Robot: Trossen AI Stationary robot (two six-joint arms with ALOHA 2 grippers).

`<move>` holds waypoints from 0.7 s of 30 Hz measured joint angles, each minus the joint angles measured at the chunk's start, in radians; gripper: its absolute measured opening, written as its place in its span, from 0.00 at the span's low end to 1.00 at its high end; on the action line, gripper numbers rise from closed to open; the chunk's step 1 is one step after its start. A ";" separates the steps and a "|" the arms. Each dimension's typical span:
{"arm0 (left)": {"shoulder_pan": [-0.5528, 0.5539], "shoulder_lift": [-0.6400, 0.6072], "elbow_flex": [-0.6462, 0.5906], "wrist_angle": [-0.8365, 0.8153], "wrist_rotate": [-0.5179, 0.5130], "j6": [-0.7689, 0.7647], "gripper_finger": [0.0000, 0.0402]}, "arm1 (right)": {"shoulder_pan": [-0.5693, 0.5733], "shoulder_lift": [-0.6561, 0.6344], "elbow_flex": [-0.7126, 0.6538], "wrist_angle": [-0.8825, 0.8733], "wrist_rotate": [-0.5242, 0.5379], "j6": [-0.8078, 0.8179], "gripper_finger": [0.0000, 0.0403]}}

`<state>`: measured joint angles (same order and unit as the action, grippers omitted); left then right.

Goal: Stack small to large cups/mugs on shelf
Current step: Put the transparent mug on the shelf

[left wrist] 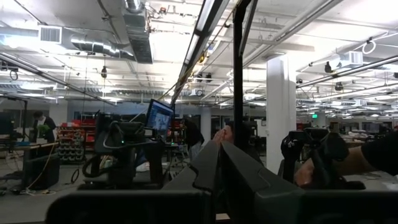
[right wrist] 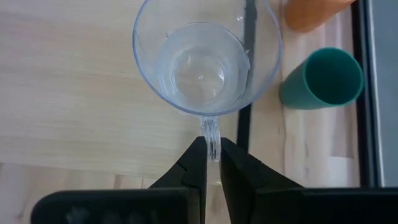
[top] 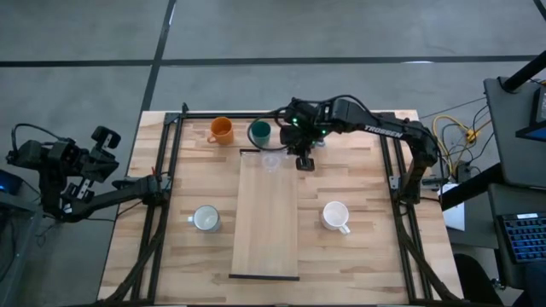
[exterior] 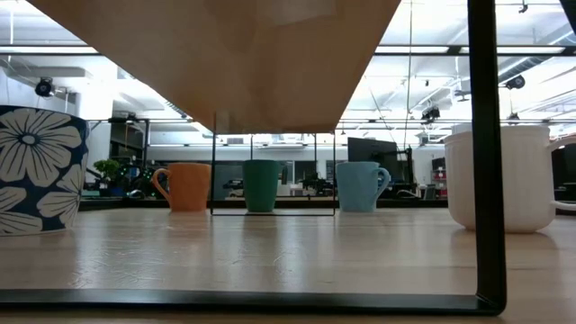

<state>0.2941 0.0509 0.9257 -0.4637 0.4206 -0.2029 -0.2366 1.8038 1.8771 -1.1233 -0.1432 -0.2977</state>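
The shelf (top: 266, 222) is a long pale board raised over the table's middle. A clear glass mug (top: 271, 160) is at its far end, upright, over the dark end strip (right wrist: 247, 134). My right gripper (top: 303, 160) is shut on it from its right. An orange mug (top: 221, 130) and a dark green cup (top: 259, 132) stand on the table behind the shelf. A light blue mug (exterior: 358, 186) stands there too, hidden under my right arm in the high view. A pale mug with a flowered outside (top: 205, 218) stands left of the shelf, a white mug (top: 335, 216) right of it. My left gripper (left wrist: 219, 171) is shut and empty, off the table's left edge. My right gripper pinches the glass mug's handle (right wrist: 211, 140) between its two fingers (right wrist: 194, 163). The fingers come from above, slanting in from the table's right side. The mug stays upright, mouth up, over the shelf's far end. I cannot tell whether it rests on the board.
Black frame bars (top: 162, 205) run along the table's left, right and far sides. The shelf's thin black legs (exterior: 481, 153) stand on the tabletop. Cables and equipment (top: 512, 128) lie beyond the table's right edge.
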 joint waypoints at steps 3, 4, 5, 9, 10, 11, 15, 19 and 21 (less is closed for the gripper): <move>0.000 0.000 0.000 0.000 0.000 0.000 0.01 | -0.007 0.000 0.000 0.000 0.014 -0.002 0.07; 0.000 0.000 0.000 0.000 0.000 0.000 0.01 | -0.009 0.000 0.000 0.000 0.014 -0.002 0.07; 0.000 0.000 0.000 0.000 0.001 0.000 0.01 | -0.010 0.000 0.000 0.001 0.014 -0.002 0.07; 0.000 0.000 0.000 0.000 0.001 0.000 0.01 | -0.015 0.000 -0.001 0.001 0.013 -0.002 0.07; 0.000 0.000 0.000 0.000 0.001 0.000 0.01 | -0.015 0.000 -0.002 0.000 0.013 -0.002 0.07; 0.000 0.000 0.000 0.000 0.001 0.000 0.01 | -0.015 0.000 -0.002 0.001 0.014 -0.002 0.07; 0.000 0.000 0.000 0.000 0.005 0.000 0.01 | -0.015 0.000 -0.002 0.001 0.014 -0.010 0.07; 0.000 0.000 0.000 0.000 0.005 0.000 0.01 | -0.015 0.000 -0.002 0.000 0.013 -0.011 0.07; 0.000 0.000 0.000 0.000 0.005 0.000 0.01 | -0.015 0.000 -0.002 0.000 0.013 -0.014 0.07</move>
<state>0.2940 0.0509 0.9257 -0.4633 0.4254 -0.2028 -0.2516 1.8038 1.8751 -1.1229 -0.1299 -0.3116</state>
